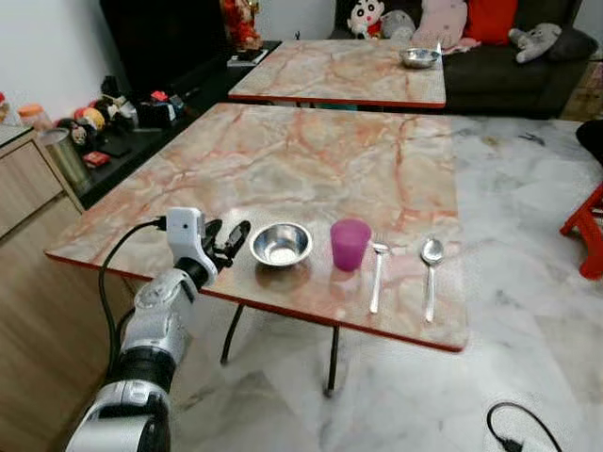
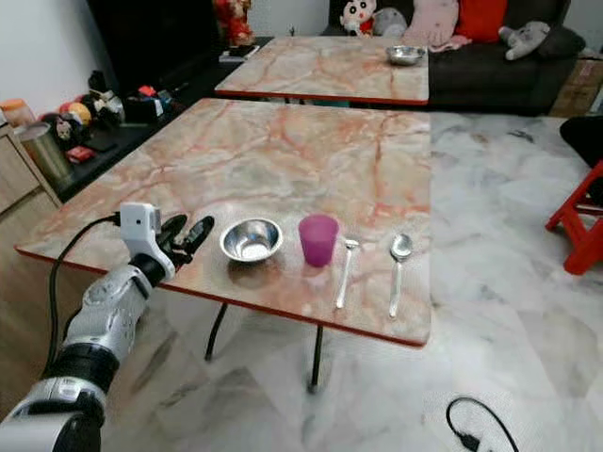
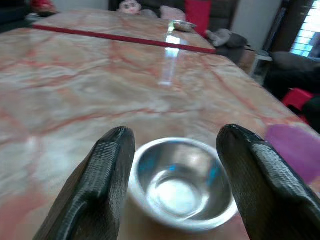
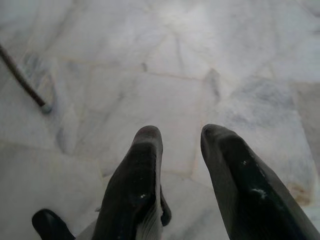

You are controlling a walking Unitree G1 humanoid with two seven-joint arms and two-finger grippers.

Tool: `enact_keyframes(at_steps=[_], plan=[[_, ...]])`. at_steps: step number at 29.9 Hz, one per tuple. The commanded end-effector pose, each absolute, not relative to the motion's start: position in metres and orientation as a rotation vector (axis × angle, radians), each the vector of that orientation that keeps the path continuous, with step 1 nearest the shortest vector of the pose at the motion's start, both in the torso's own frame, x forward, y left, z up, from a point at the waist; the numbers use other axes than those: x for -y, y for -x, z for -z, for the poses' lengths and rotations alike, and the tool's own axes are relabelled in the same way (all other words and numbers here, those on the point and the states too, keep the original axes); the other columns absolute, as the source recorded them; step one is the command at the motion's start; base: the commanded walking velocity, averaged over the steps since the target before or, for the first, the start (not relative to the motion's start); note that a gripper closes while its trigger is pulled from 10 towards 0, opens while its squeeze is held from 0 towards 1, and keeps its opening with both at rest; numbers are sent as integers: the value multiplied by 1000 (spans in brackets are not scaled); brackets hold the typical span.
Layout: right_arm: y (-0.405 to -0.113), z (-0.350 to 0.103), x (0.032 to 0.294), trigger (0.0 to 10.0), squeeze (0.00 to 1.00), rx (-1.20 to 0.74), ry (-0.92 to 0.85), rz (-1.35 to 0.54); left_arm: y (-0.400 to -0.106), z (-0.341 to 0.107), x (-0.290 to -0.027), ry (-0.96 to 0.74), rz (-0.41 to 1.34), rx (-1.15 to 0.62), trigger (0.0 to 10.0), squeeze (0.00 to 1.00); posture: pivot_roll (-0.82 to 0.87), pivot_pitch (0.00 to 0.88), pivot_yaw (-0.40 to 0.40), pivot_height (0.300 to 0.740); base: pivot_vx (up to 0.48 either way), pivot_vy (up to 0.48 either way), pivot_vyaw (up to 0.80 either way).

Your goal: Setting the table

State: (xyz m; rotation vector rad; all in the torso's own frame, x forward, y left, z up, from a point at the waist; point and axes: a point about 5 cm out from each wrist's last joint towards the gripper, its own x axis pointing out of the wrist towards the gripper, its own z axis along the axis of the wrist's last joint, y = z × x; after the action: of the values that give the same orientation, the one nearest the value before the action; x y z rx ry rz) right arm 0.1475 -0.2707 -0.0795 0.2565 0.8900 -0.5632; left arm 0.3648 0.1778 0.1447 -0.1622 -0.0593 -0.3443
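Note:
A small steel bowl (image 1: 281, 244) sits near the front edge of the marbled table (image 1: 283, 160). To its right stand a purple cup (image 1: 350, 244), a fork (image 1: 377, 275) and a spoon (image 1: 431, 266) in a row. My left gripper (image 1: 231, 239) is open just left of the bowl, above the table, with nothing between its fingers (image 3: 107, 165). The left wrist view looks past those fingers at the bowl (image 3: 182, 182) and the cup (image 3: 295, 150). My right gripper (image 4: 180, 165) hangs open over the floor, holding nothing.
A second marbled table (image 1: 344, 71) behind carries another steel bowl (image 1: 419, 57). A dark sofa with soft toys (image 1: 528, 42) stands at the back. A low shelf with clutter (image 1: 104, 122) lies left, a red stool (image 1: 589, 226) right, a black cable (image 1: 513, 428) on the floor.

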Motion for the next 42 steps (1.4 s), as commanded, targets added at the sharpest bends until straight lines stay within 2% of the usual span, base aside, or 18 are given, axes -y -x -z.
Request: enact_keyframes(at_steps=[1, 14, 33, 42], plan=[[-142, 81, 273, 10000, 0, -894, -272, 583, -366, -151, -173, 172, 370, 78, 10000, 0, 22, 52, 59, 740, 262, -251, -675], [-142, 81, 274, 10000, 0, -901, -254, 577, -366, -152, -172, 166, 378, 80, 10000, 0, 24, 49, 59, 740, 260, -232, 0], [-142, 81, 273, 10000, 0, -903, -252, 576, -368, -154, -173, 202, 349, 91, 10000, 0, 24, 47, 60, 740, 0, 0, 0], [-142, 80, 274, 10000, 0, -903, -249, 575, -368, -155, -173, 204, 351, 92, 10000, 0, 26, 48, 56, 740, 0, 457, 0]])
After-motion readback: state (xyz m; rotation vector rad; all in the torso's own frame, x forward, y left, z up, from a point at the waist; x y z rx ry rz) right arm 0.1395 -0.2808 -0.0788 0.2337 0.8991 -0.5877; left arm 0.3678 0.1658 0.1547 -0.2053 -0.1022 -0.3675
